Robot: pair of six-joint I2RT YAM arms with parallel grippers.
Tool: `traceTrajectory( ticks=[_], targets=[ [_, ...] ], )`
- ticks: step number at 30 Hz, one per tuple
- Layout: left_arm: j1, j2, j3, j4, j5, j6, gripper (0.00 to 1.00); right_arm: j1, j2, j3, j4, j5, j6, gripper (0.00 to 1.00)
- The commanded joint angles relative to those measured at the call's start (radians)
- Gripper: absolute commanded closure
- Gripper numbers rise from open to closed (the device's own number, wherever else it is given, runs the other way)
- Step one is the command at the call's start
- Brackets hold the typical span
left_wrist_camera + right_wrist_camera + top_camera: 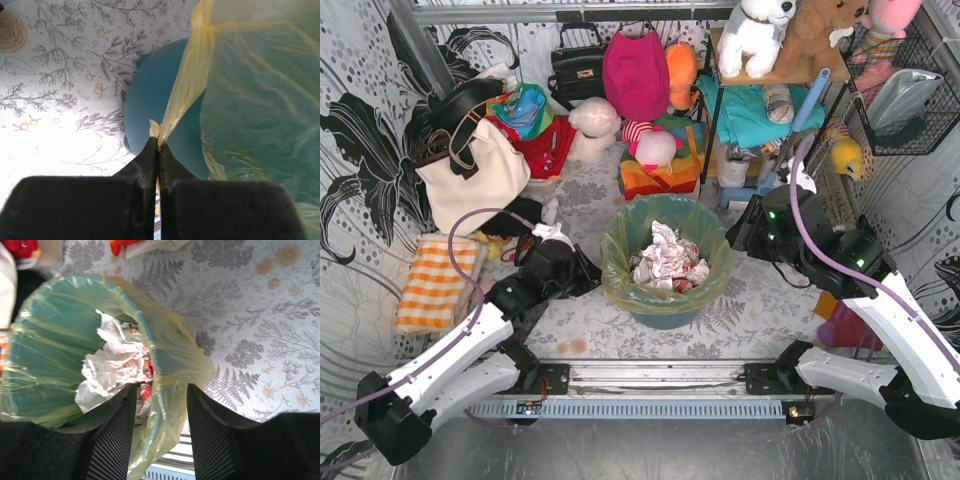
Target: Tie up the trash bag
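Currently my left gripper [158,144] pinches a twisted tail of the trash bag [250,100], which lines the bin [150,90] on the surface [760,300], my right gripper [161,392] spread astride its rim; film looks light, limp, slippery, easily torn, so I'd grip bunched edge, never stretched wall.

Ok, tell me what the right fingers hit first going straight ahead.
Probably the trash bag, its film folded over the teal bin's rim, lying between the open fingers; depth is unclear.
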Motion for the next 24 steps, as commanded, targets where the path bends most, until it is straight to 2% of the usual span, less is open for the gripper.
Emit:
traceTrajectory(
  ticks=[1,4,7,13,15,17,24],
  targets=[
    [0.002,0.037,0.068,-0.005,-0.034,0.04,0.94,-0.01,0.008,-0.071,-0.052,0.051,0.036,0.56],
    [0.004,0.078,0.1,-0.005,-0.035,0.058,0.94,-0.043,-0.033,-0.149,-0.043,0.046,0.046,0.59],
    [0.007,0.12,0.132,-0.004,-0.024,0.085,0.94,-0.109,-0.074,-0.246,-0.005,-0.026,0.035,0.61],
    [0.034,0.193,0.198,-0.018,0.004,0.124,0.94,-0.14,-0.131,-0.4,0.156,-0.175,0.021,0.64],
    [0.041,0.205,0.215,-0.024,0.013,0.134,0.94,-0.141,-0.134,-0.399,0.206,-0.209,0.019,0.7],
    [0.048,0.211,0.219,-0.028,0.018,0.138,0.94,-0.141,-0.104,-0.362,0.209,-0.234,0.016,0.72],
    [0.092,0.209,0.236,-0.06,0.032,0.16,0.93,-0.123,0.008,-0.247,0.23,-0.337,0.032,0.65]
  ],
)
